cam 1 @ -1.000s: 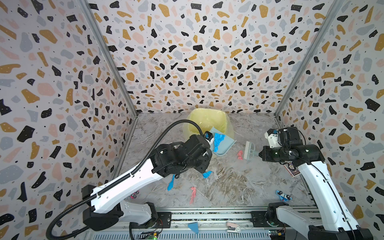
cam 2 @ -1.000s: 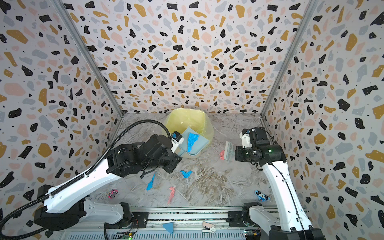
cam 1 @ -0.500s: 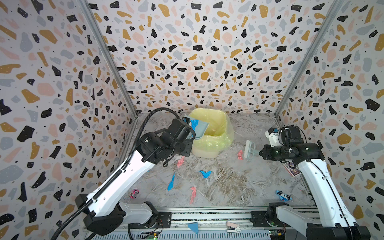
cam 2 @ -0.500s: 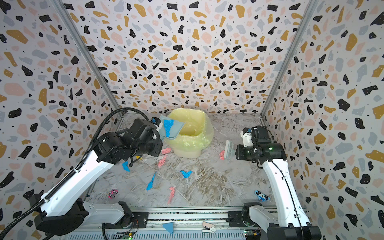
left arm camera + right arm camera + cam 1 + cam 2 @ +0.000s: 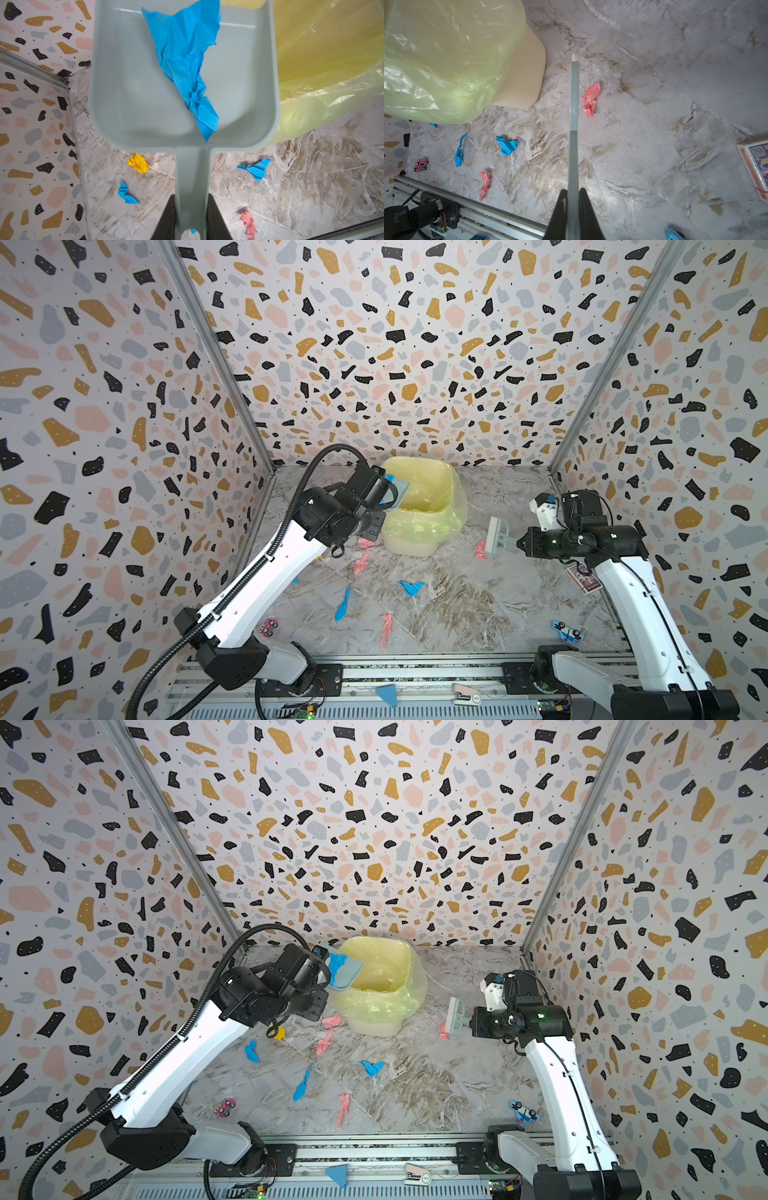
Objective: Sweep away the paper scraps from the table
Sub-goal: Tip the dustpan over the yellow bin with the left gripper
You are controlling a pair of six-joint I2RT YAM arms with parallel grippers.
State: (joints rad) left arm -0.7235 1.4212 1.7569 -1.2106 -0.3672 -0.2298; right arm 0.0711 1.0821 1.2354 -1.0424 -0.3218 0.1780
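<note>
Left fingers (image 5: 166, 220): clamped on the handle of a grey dustpan (image 5: 145, 93). One blue paper scrap (image 5: 185, 62) lies in the pan, whose front edge sits over the left rim of a bin (image 5: 419, 526) lined with a yellow bag.

Right fingers (image 5: 560, 216): closed tight on the flat handle of a small brush (image 5: 496, 536), held right of the bin. Whether the bristles touch the surface (image 5: 436, 1094) cannot be told. A pink scrap (image 5: 590, 99) lies just beside the brush head.

Loose paper scraps (image 5: 372, 1067) on the surface:
- two pink by the bin's base
- one yellow and one blue under the left arm (image 5: 187, 1052)
- two blue and one pink toward the front middle

Obstructions:
- the bin stands between the two tools
- a pink toy car (image 5: 224, 1107) is at front left
- a blue toy car (image 5: 524, 1111) is at front right
- a card box (image 5: 584, 578) lies partly under the right arm (image 5: 631, 601)
</note>
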